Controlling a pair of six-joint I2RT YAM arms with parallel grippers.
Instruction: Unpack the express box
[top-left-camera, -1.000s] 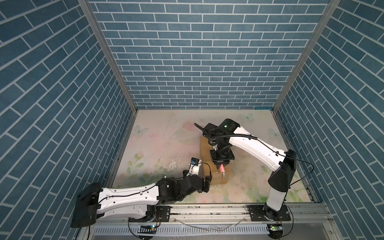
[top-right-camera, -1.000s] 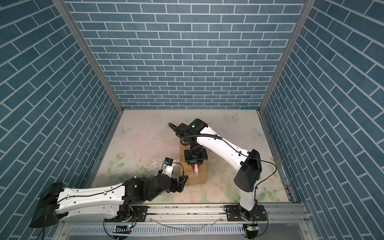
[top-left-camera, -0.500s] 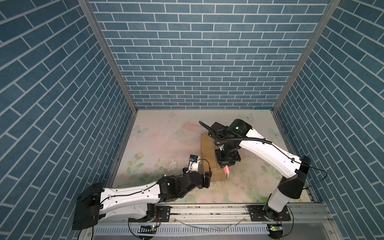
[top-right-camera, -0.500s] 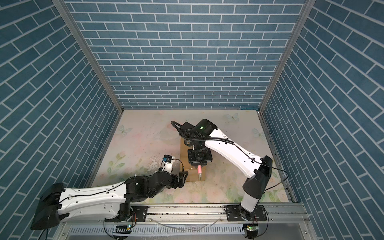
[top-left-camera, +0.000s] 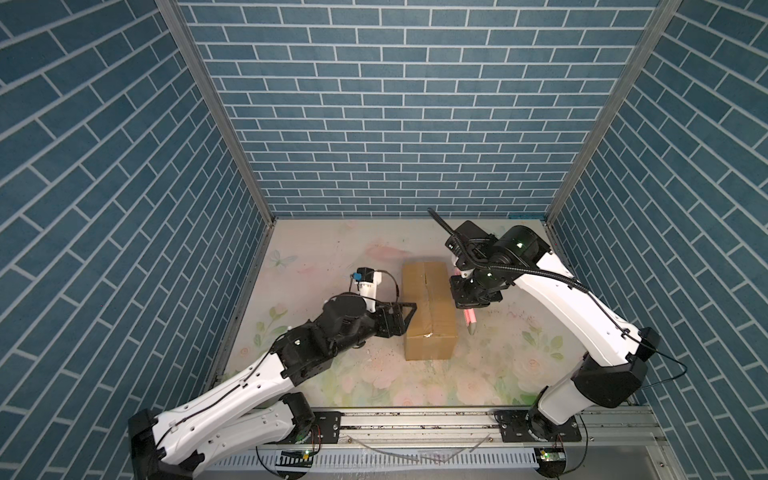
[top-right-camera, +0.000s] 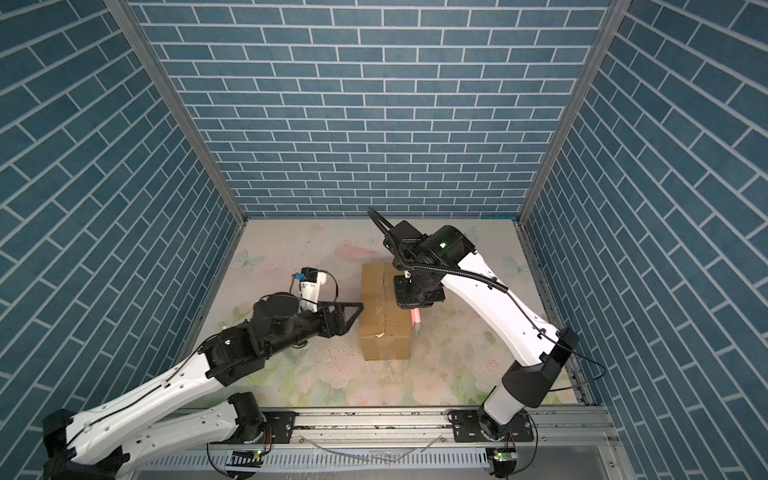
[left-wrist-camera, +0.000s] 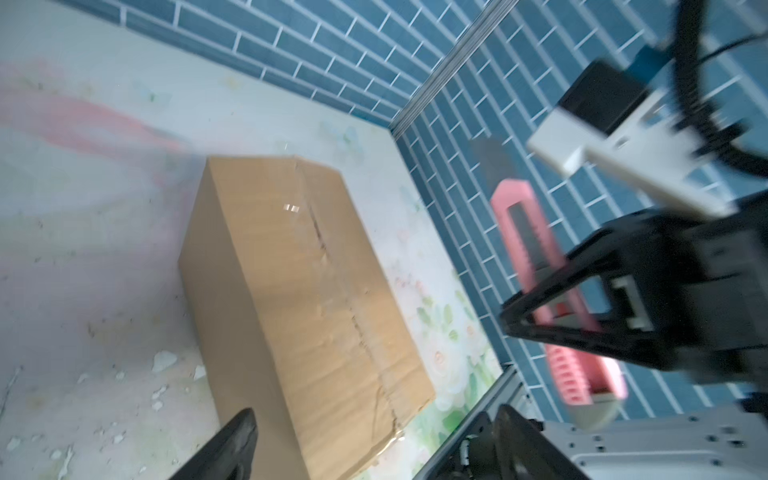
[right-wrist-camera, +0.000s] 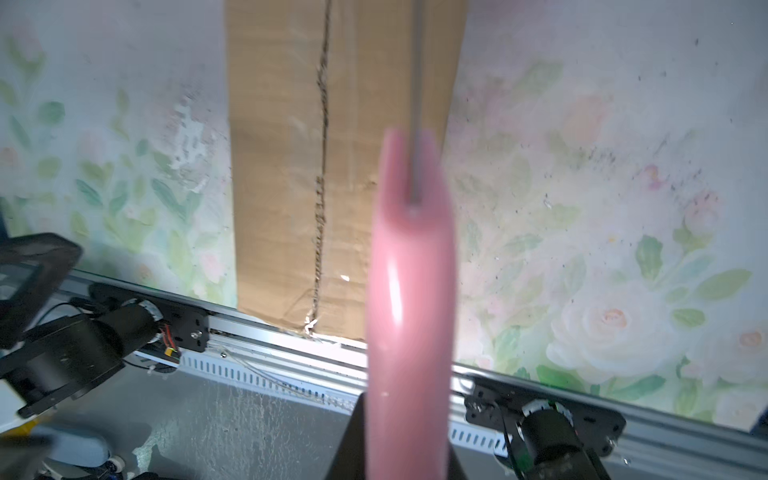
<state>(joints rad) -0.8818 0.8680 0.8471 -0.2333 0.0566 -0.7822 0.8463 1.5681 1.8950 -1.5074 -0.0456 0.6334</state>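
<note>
The express box (top-left-camera: 430, 316) (top-right-camera: 384, 313) lies lengthwise mid-table, flaps down, its top seam (right-wrist-camera: 321, 178) ragged along its length. My left gripper (top-left-camera: 406, 316) (top-right-camera: 354, 312) hovers by the box's left side, open. In the left wrist view its fingers straddle the box's (left-wrist-camera: 307, 291) near end, the gripper (left-wrist-camera: 374, 432) holding nothing. My right gripper (top-left-camera: 473, 300) (top-right-camera: 413, 300) hovers by the box's right edge, shut on a pink knife (top-left-camera: 470, 319) (top-right-camera: 416, 319) (right-wrist-camera: 409, 291) (left-wrist-camera: 540, 266), whose grey blade points toward the table's back.
A floral mat (top-left-camera: 332, 257) covers the table, hemmed by blue brick walls on three sides. An aluminium rail (top-left-camera: 415, 419) with both arm bases runs along the front. White scraps (left-wrist-camera: 162, 361) litter the mat left of the box.
My right gripper has carried the knife off the box's top to its right side. My left gripper has moved from the box's near end farther back along its left side.
</note>
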